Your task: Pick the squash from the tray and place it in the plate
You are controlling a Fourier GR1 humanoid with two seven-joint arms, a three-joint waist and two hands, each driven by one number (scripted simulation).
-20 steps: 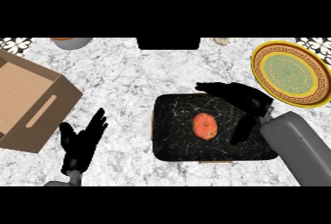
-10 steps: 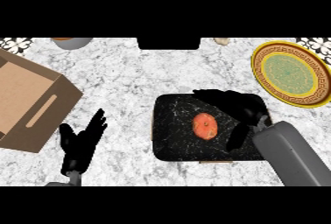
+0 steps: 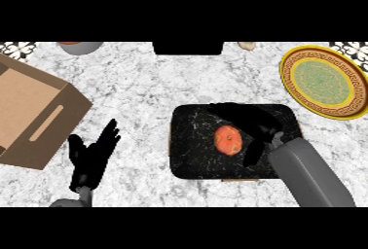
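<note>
An orange squash (image 3: 229,140) lies near the middle of the black tray (image 3: 194,160). My right hand (image 3: 253,126) hovers over the tray just right of the squash, fingers relaxed and spread, reaching over its top, thumb low at its right side, nothing held. The green plate with a yellow patterned rim (image 3: 325,81) sits at the upper right, away from the tray. My left hand (image 3: 92,155) rests open at the lower left, fingers up.
A brown cardboard box (image 3: 32,116) stands at the left edge. A grey bowl (image 3: 78,46), a dark object (image 3: 187,47) and a small pale item (image 3: 247,45) line the counter's far edge.
My right hand and forearm have slid left over the tray, closing in on the squash. The squash, plate and left hand have not moved.
</note>
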